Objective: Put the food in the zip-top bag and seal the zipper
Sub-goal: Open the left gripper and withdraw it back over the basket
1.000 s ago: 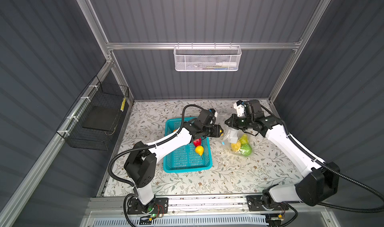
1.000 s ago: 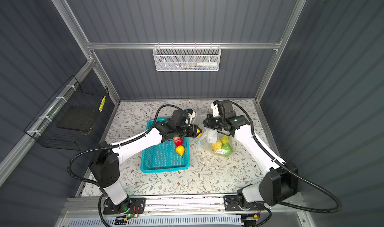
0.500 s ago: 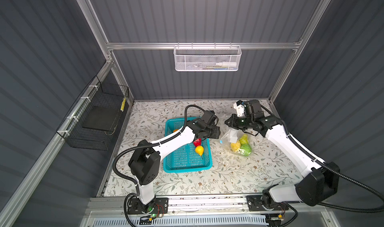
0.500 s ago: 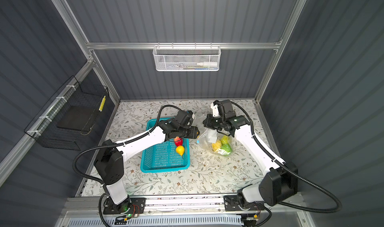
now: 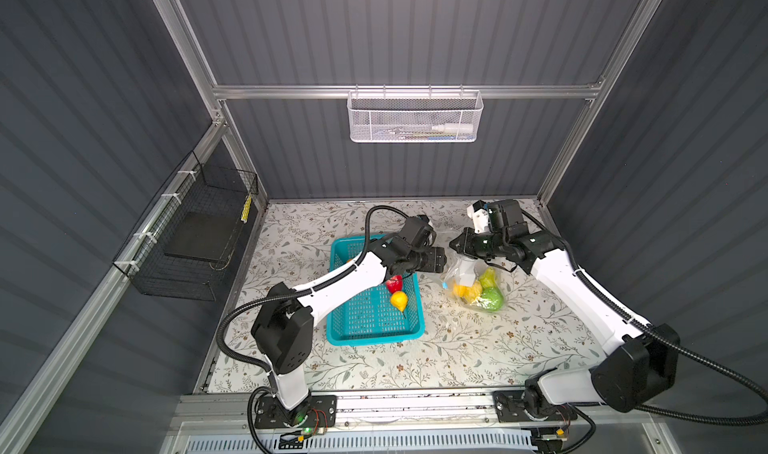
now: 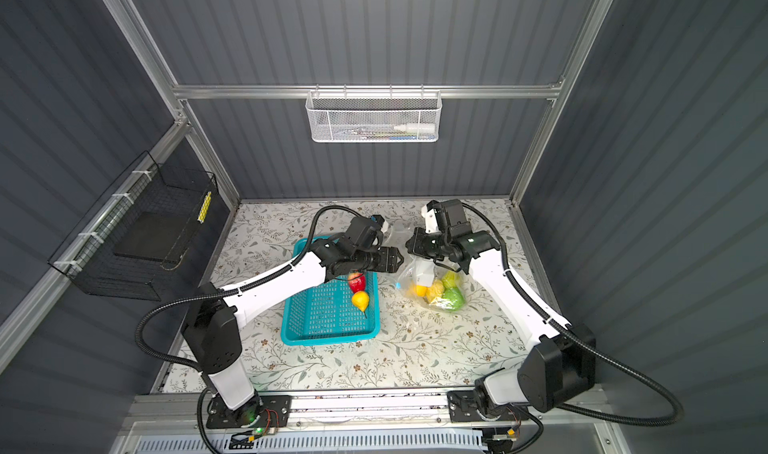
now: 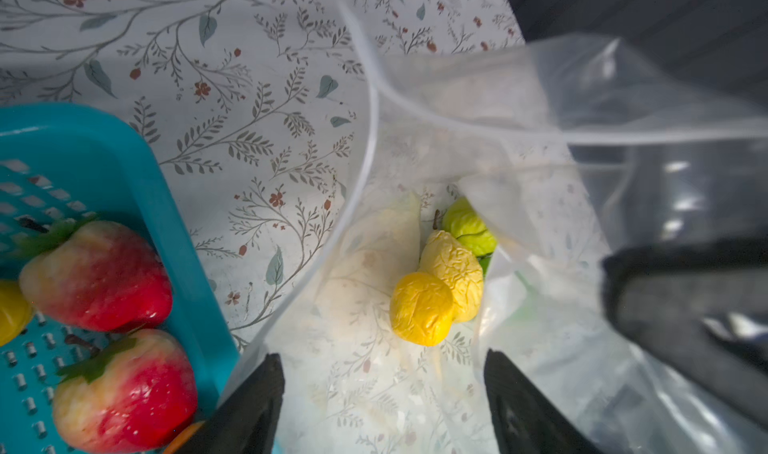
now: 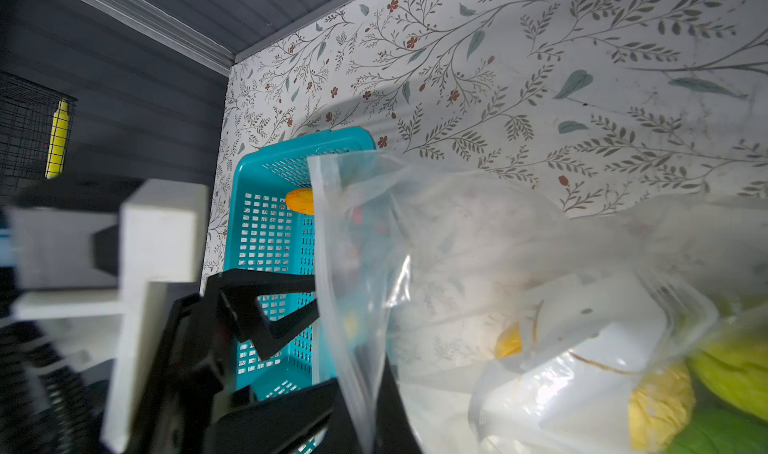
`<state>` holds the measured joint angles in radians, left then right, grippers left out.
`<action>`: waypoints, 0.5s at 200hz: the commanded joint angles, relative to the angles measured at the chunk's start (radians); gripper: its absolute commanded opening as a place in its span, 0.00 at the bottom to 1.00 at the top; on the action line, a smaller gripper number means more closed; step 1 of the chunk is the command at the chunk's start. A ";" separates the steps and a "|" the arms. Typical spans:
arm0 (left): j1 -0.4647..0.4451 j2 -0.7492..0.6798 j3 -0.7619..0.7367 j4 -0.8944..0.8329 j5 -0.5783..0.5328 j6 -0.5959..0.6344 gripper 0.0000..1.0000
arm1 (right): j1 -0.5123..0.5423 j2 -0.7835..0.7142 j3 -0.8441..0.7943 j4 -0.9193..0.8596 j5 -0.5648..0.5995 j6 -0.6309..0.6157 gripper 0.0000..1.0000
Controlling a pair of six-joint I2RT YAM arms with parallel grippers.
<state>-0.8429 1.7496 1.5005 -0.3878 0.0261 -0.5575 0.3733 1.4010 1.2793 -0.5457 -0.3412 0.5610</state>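
Teal perforated plastic basket (image 5: 374,336) on the floral counter (image 5: 478,348), spanned by the outstretched left arm. The left tool (image 7: 382,373) is at the mouth of the clear crinkly plastic zip-top bag (image 5: 464,270), jaws apart and empty. The right tool (image 5: 455,244), closed, pinches the bag's raised upper edge. In bag: yellow toy fruit (image 7: 419,308), pale yellow toy fruit (image 7: 454,265), green toy pear (image 7: 468,227). In basket: two red toy strawberries (image 7: 95,273), yellow-orange toy fruit (image 5: 398,300).

White arm links (image 5: 353,273), black joints (image 5: 282,335), ribbed black cables (image 5: 221,340); black left claw (image 6: 399,260), right claw (image 5: 454,245).
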 commanded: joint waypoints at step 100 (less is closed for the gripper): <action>0.165 -0.312 -0.292 0.043 -0.143 -0.131 0.86 | 0.002 -0.026 0.005 0.007 -0.005 0.000 0.00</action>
<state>-0.6720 1.4715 1.2434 -0.2428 -0.0437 -0.6865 0.3733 1.3941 1.2793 -0.5461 -0.3412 0.5606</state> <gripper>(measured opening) 0.862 0.049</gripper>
